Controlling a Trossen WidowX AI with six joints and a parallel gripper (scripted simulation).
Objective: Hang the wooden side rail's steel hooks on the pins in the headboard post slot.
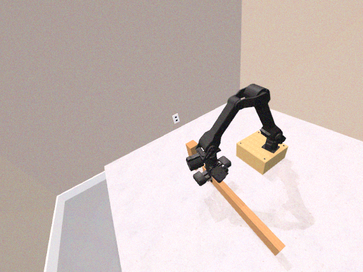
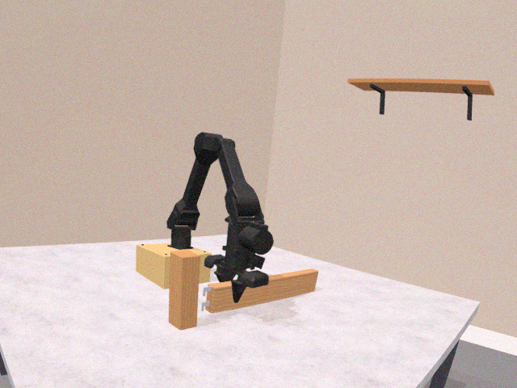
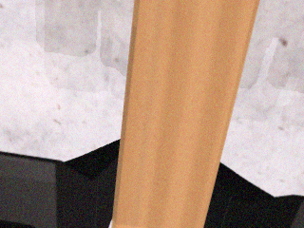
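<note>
The headboard post [image 1: 191, 144] [image 2: 182, 292] stands upright; its slot and pins are hidden. My gripper [image 1: 210, 179] [image 2: 231, 290] [image 3: 160, 148] is shut on the wooden side rail [image 1: 246, 211] [image 2: 290, 285] [image 3: 185, 71] near its hook end, one finger on each side. The rail stands on edge, its hook end slightly above the table. Its far end is low, at or close to the table top. The upper steel hook [image 2: 206, 289] and the lower steel hook [image 2: 204, 305] point at the post, with a small gap between them and it.
The arm's base stands on a light wooden block [image 1: 250, 156] [image 2: 152, 267] beside the post and rail. The white table [image 1: 152, 199] [image 2: 104, 334] ends at an edge on the post's side. A wall shelf [image 2: 422, 85] hangs well above the table's height.
</note>
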